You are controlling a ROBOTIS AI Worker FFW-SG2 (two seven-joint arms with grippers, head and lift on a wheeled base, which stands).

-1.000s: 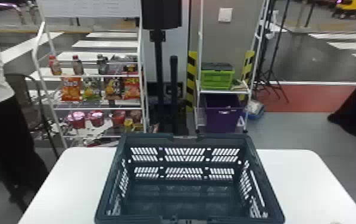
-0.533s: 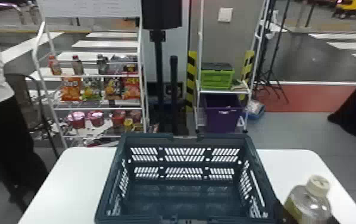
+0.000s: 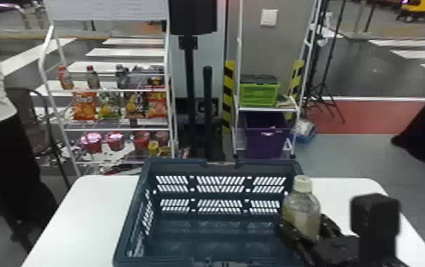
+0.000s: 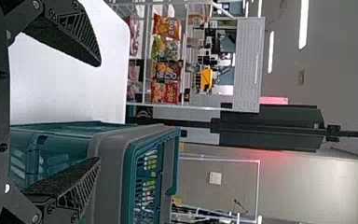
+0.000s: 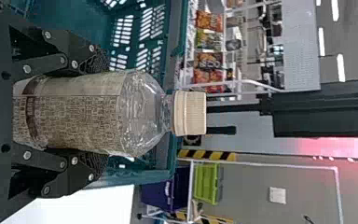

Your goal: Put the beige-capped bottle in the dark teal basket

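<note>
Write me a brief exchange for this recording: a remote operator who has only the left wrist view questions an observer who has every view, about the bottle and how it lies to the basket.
Operator: I have the left gripper open by the basket. Where is the bottle?
Observer: In the right gripper, its fingers closed on the bottle from both sides.
Operator: And how does it lie to the basket?
Observer: In the head view it overlaps the basket's right wall; whether it is over the inside, I can't tell.
</note>
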